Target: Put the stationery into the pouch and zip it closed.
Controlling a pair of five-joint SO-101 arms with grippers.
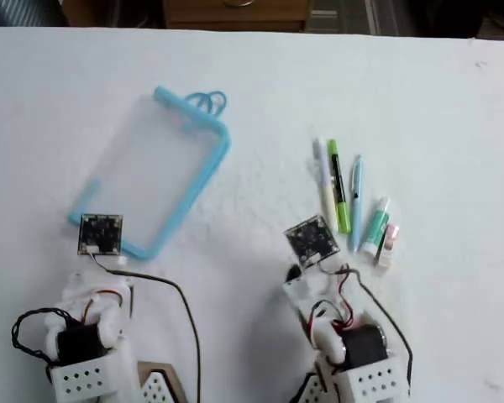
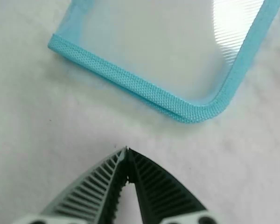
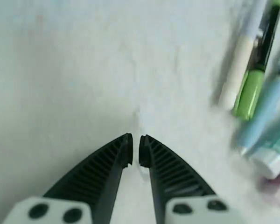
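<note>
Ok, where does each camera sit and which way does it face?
High view: fixed above the table, looking down on pouch, stationery, left arm and right arm.
Left wrist view: on the left wrist, looking past the left hand at the pouch's corner.
Right wrist view: on the right wrist, looking past the right hand at the stationery.
Shared: the pouch in high and left wrist views; the stationery in high and right.
</note>
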